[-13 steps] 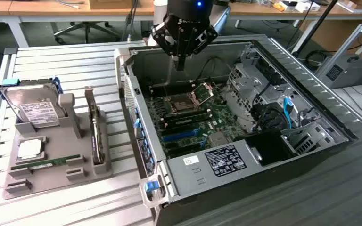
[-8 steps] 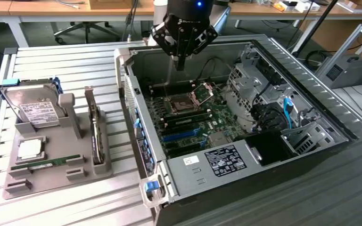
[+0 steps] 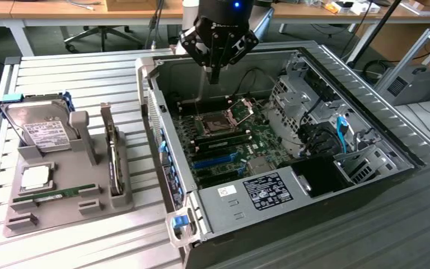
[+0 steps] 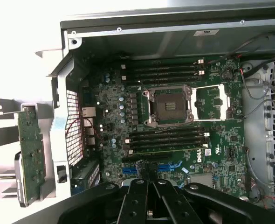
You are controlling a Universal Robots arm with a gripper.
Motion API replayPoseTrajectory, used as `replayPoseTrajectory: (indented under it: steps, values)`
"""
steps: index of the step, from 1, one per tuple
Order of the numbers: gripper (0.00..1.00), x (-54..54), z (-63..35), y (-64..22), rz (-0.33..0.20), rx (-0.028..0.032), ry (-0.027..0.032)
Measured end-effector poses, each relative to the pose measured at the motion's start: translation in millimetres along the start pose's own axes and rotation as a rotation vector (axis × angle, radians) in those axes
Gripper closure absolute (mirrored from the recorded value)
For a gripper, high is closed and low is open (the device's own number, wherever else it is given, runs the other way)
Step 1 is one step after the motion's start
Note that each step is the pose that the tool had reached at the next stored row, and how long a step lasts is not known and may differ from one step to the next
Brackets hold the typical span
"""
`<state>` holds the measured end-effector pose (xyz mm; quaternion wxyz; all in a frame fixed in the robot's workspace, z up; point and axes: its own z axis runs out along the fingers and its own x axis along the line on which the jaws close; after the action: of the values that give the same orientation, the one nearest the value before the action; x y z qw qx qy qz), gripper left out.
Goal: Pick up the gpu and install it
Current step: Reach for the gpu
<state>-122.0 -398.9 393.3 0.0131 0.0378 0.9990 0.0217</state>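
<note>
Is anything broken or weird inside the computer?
Nothing looks broken or spilled. The one odd bit: the CPU socket in the middle of the motherboard sits empty with its metal lid flipped open.

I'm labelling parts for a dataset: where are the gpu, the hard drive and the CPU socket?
gpu (image 3: 113, 162), exterior view, upright card's upper edge.
hard drive (image 3: 45, 134), exterior view, its white label.
CPU socket (image 4: 168, 105), wrist view, the socket's middle.

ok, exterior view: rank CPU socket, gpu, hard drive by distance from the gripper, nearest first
1. CPU socket: inside the PC case, almost beneath the gripper.
2. gpu: upright in the grey holder, on the exterior view's left of the case.
3. hard drive: farther left on that holder.
</note>
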Motion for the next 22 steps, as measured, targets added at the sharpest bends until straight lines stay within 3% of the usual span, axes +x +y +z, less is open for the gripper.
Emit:
replayPoseTrajectory:
  steps: [4,6,7,22]
  values:
    - [0.89,7.0,-0.2,-0.5,0.0,0.0,0.0]
    - [0.89,27.2,-0.7,-2.1,0.0,-0.0001,-0.0002]
    - [0.89,30.7,-0.7,-2.3,0.0,-0.0001,-0.0003]
    - [0.89,62.1,-1.5,-4.7,0.0,0.0,-0.0006]
